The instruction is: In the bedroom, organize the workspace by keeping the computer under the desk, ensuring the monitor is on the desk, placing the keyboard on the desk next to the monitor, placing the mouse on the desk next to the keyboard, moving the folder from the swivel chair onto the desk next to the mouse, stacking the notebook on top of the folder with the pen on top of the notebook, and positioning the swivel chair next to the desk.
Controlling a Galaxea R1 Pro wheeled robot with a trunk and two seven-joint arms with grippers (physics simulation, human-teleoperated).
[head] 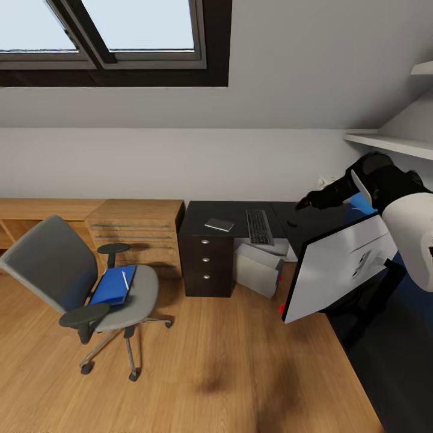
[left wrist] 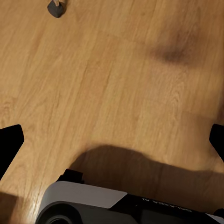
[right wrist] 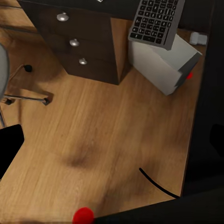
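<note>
Against the far white wall stands the black L-shaped desk [head: 198, 218] with three round silver drawer knobs; on its top lie a small thin dark grey notebook [head: 219, 225] and, to the right of it, a slim dark grey keyboard [head: 259, 227] with black keys; a small black oval mouse [head: 292, 224] sits further right, apart from the keyboard. Under the desk, beside the drawers, the light grey boxy computer tower [head: 258, 269] rests tilted, a red spot on its side; the right wrist view shows it below the keyboard's edge [right wrist: 164, 65]. Left of the desk is a light wooden drawer unit [head: 135, 231]; in front of that, well apart from the desk, stands the grey upholstered swivel chair [head: 57, 264] with black armrests on the wooden floor [head: 210, 373]. On its seat lies the bright blue flat folder [head: 113, 285], with the thin white pen [head: 125, 279] resting on top of it. At the right, a large wide flat monitor [head: 337, 267] appears tilted with its pale back toward the camera, close to the robot's right arm [head: 385, 180]; whether the right gripper grasps it I cannot tell. The left gripper's [left wrist: 112, 140] dark fingertips [left wrist: 10, 144] stand wide apart over bare floor, holding nothing.
</note>
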